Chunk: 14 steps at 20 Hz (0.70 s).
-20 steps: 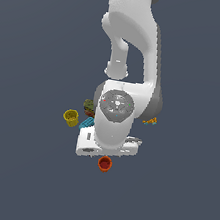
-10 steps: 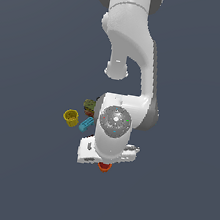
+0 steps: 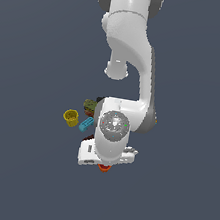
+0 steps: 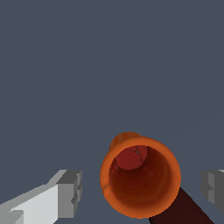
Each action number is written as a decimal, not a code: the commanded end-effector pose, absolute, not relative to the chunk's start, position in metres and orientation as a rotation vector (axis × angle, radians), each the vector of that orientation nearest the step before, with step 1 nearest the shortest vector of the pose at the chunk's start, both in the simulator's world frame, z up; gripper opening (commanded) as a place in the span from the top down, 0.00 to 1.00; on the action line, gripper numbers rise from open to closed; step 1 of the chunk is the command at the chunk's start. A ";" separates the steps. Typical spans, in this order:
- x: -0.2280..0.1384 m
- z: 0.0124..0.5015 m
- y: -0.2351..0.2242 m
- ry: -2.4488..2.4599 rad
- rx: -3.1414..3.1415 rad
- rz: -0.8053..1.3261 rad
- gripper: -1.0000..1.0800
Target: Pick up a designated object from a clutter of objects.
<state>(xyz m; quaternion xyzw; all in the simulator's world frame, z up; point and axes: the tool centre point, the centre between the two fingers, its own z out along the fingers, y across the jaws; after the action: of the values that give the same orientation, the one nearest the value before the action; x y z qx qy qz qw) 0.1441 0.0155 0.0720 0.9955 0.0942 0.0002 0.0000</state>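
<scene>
The gripper (image 4: pixel 142 192) is spread wide, holding nothing, with one grey finger (image 4: pixel 70 192) on each side of the orange-red cup (image 4: pixel 140 175). In the wrist view the cup stands upright, mouth facing the camera, apart from both pads and roughly midway between them. In the exterior view only a sliver of the cup (image 3: pixel 104 168) shows, at six o'clock from the wrist and under the hand.

To do the grasp well, I judge the hand should centre the cup between the pads, go low enough to catch the wall below the rim, then close evenly; the tapered sides could slip upward out of a high pinch.

The rest of the clutter lies at ten to eleven o'clock from the hand: a yellow cup (image 3: pixel 70 117), a light blue block (image 3: pixel 85 124) and an olive-green lump (image 3: pixel 89 104). All sit apart from the cup, so nothing blocks the closing.
</scene>
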 end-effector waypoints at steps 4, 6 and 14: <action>0.143 0.044 0.016 0.297 3.127 0.000 0.04; 0.143 0.039 0.016 0.297 3.127 0.000 0.04; 0.145 0.038 0.016 0.297 3.127 0.000 1.00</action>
<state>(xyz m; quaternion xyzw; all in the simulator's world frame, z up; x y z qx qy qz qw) 0.1443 0.0156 0.0378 0.9955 0.0946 -0.0003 0.0000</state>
